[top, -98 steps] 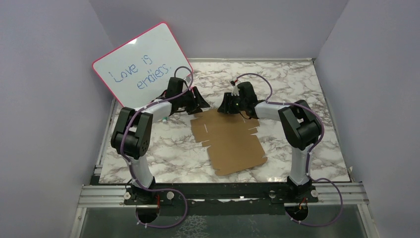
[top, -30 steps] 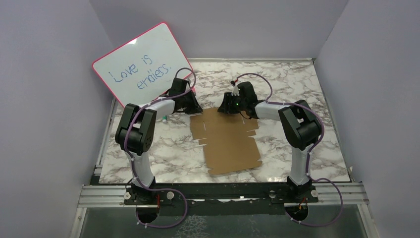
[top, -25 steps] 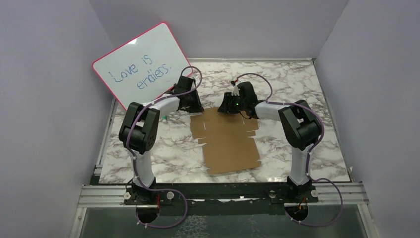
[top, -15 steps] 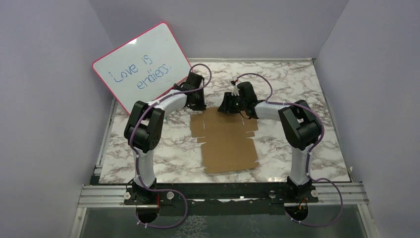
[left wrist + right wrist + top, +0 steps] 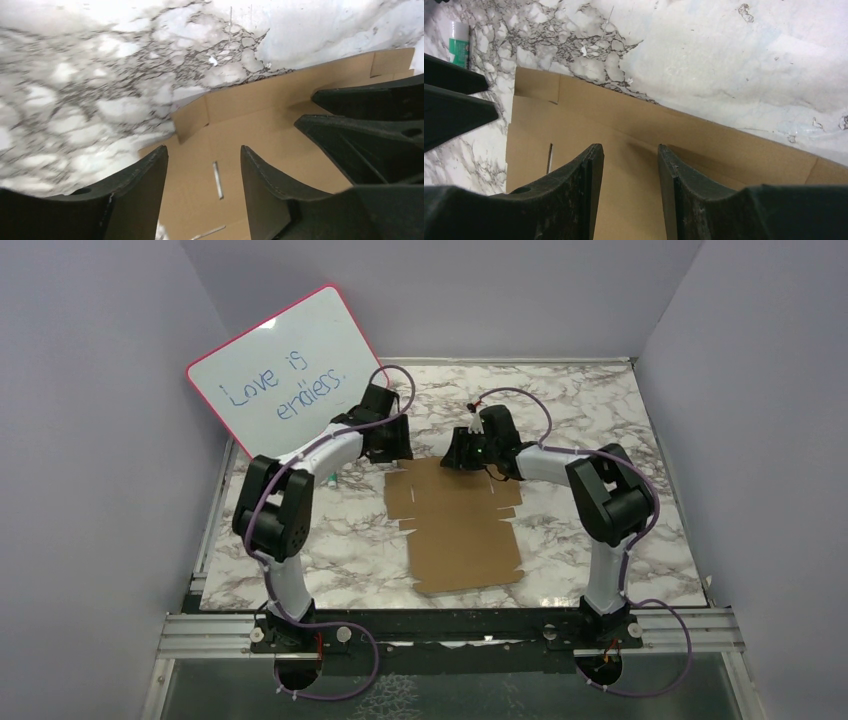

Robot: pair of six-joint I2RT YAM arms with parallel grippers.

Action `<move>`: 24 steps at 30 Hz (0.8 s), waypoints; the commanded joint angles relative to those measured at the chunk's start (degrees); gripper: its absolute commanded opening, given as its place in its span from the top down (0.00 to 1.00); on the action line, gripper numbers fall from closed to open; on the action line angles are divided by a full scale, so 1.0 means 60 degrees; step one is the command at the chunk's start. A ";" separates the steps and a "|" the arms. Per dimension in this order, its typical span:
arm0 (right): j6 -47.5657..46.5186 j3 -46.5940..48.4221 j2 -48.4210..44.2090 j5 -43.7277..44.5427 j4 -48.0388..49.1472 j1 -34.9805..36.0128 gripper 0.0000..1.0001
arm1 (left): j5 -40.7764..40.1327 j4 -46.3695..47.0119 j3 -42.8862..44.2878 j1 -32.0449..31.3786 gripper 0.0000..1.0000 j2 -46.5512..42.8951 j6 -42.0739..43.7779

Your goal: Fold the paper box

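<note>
While the paper box (image 5: 462, 525) lies flat on the marble table (image 5: 610, 430), left gripper (image 5: 204, 152) and right gripper (image 5: 630, 149) hang, jaws apart, over its far edge, purple walls (image 5: 90, 440) around.

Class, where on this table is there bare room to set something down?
Free: the far-right corner of the table, and between paper box and left arm. Crowded: the box's far edge, under left gripper and right gripper.

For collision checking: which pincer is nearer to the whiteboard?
Left. The left pincer is near the whiteboard's right corner; the right pincer is farther right, over the paper box.
</note>
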 commanded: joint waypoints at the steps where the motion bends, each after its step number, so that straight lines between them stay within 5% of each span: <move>1: -0.0077 -0.0275 -0.0836 -0.0154 -0.0229 0.0072 0.50 | 0.0358 0.0415 -0.0985 0.0437 0.42 -0.1817 -0.0168; 15: 0.0494 -0.2075 -0.2007 -0.1811 0.1016 0.0068 0.50 | 0.2585 0.3241 -0.5897 0.1264 0.42 -0.4526 -0.1968; 24: 0.0874 -0.2702 -0.1697 -0.2103 0.1756 0.0073 0.50 | 0.3223 0.4331 -0.6312 0.1591 0.46 -0.3687 -0.2206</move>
